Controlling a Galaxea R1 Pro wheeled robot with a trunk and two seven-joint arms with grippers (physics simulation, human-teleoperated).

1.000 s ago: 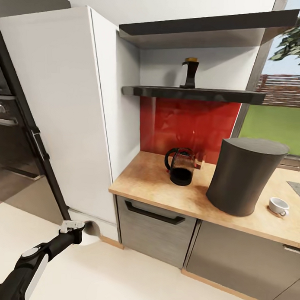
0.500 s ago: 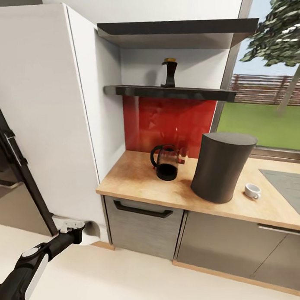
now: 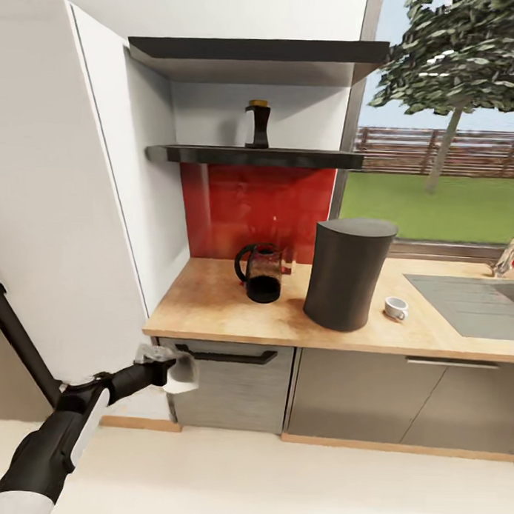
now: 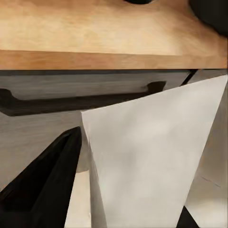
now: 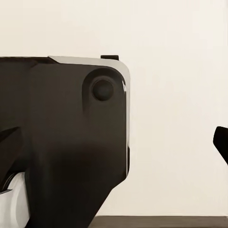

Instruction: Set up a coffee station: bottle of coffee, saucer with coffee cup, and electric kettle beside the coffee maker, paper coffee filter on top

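**Paper filter in the left gripper, coffee maker waiting on the desk**

The left gripper point(image 3: 166, 372) is closed on a white paper coffee filter point(image 4: 147, 161), held low in front of the grey drawer point(image 3: 223, 382) below the desk point(image 3: 210, 315). In the left wrist view the filter shows as a flat folded sheet with sharp creases, one dark finger point(image 4: 47, 180) beside it. It is judged very light and limp, easily crumpled or dropped, so a pinch on its edge suits it better than a hard squeeze.

The glass carafe point(image 3: 262, 273) stands by the red wall, near the tall dark cylinder point(image 3: 347, 273); the coffee cup point(image 3: 395, 308) sits just beyond that, apart from it. The bottle of coffee point(image 3: 256, 124) stands upright on the kitchen shelf point(image 3: 253, 157); it looks rigid and small, best taken around its body below the cap.

Whether the right gripper is open or closed cannot be told.
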